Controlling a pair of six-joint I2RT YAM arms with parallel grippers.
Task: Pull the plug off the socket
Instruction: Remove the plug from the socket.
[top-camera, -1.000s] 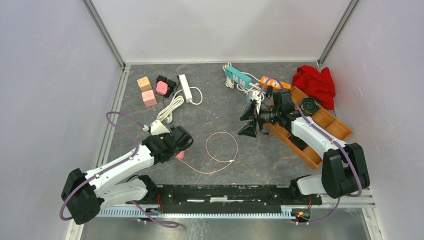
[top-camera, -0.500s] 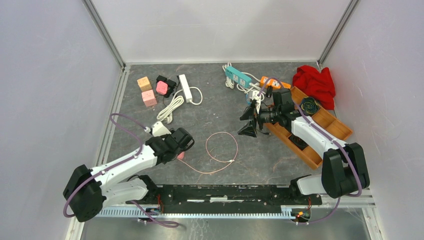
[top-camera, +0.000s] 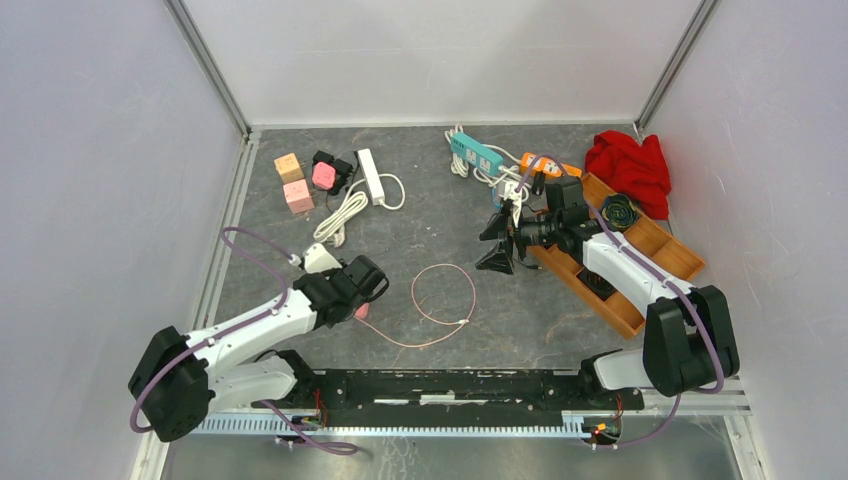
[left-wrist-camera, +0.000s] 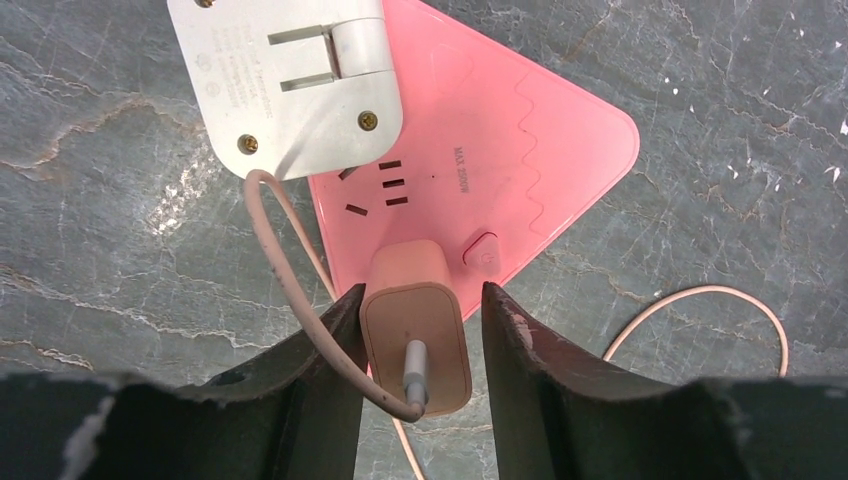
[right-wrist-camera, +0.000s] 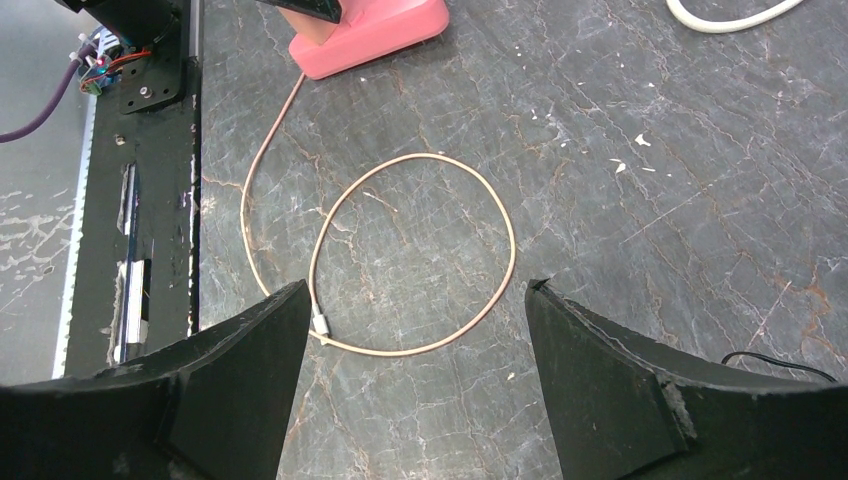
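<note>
The plug (left-wrist-camera: 415, 330), a small pale-pink charger block, sits in the flat pink triangular socket (left-wrist-camera: 520, 150), and a pink cable runs out of its back. My left gripper (left-wrist-camera: 422, 292) straddles the plug. Its left finger touches the plug's side, while a narrow gap remains at the right finger. A white adapter (left-wrist-camera: 290, 80) lies on the socket's far corner. In the top view the left gripper (top-camera: 362, 290) covers most of the socket (top-camera: 361, 311). My right gripper (top-camera: 497, 242) hangs open mid-table above the cable loop (right-wrist-camera: 420, 250), holding nothing.
A wooden tray (top-camera: 660, 250) and a red cloth (top-camera: 630, 165) lie at the right. Teal (top-camera: 478, 153) and orange (top-camera: 545, 163) power strips sit at the back. A white strip (top-camera: 370, 175) and coloured blocks (top-camera: 298, 196) are at the back left.
The left gripper's jaws have narrowed around the plug and the arm has edged slightly forward. The right arm has not moved.
</note>
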